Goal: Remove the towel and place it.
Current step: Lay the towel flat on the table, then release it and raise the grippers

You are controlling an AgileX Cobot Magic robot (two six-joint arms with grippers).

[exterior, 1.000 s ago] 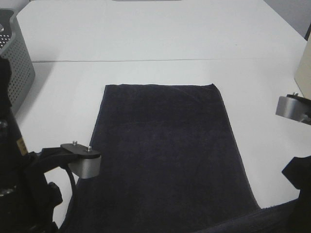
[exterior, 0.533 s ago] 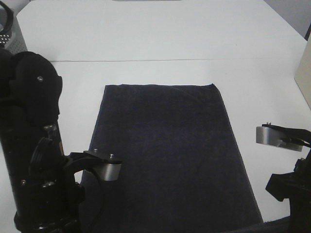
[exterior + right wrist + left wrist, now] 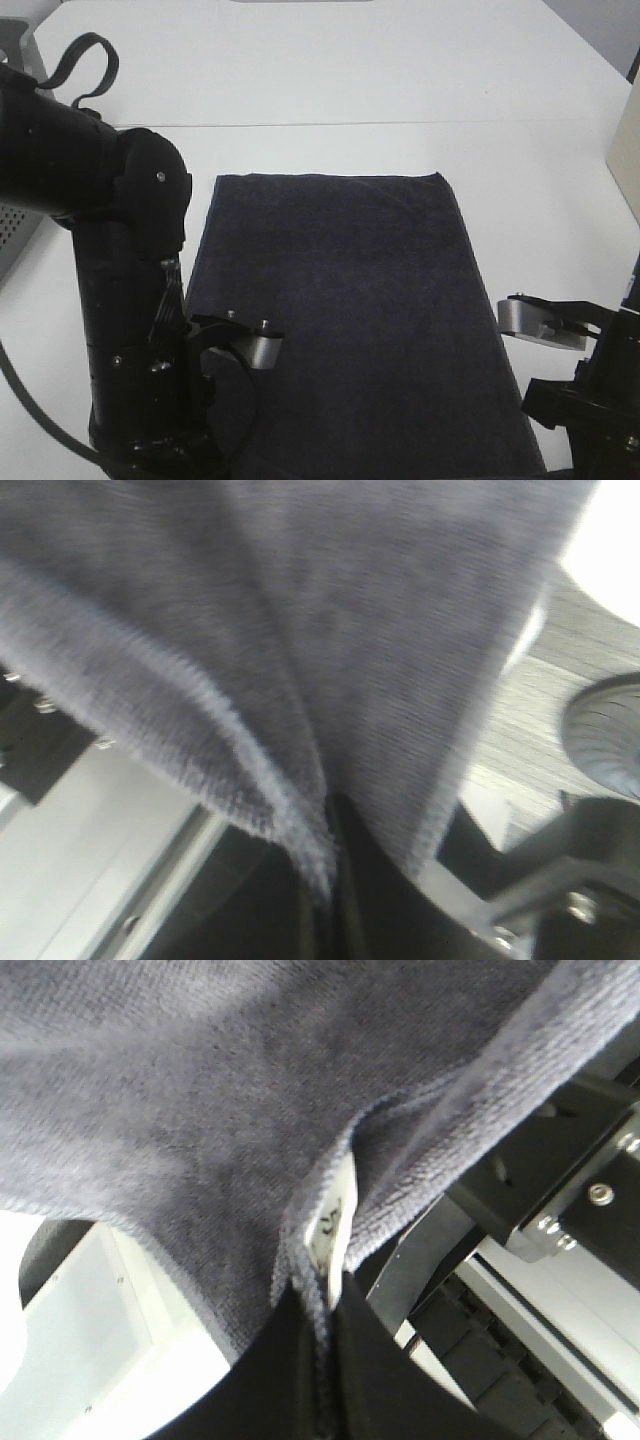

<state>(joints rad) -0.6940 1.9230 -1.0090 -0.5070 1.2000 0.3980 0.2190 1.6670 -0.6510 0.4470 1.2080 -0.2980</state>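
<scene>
From high up, the towel [image 3: 345, 320] lies spread flat on the white bench [image 3: 400, 70], its near end running off the bench's near edge. Left wrist: the left claw [image 3: 322, 1360] is pinched shut on the tagged hem. Right wrist: the right claw [image 3: 325, 880] nips the towel's edge (blurred). The cloth looks soft, limp and light. It will likely sag, so a hold at each near corner suits it.

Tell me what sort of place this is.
Probably a robot test bench in a lab rather than a home: a bare white table, a black left arm and right arm at its near edge, and one dark towel spread between them.
</scene>
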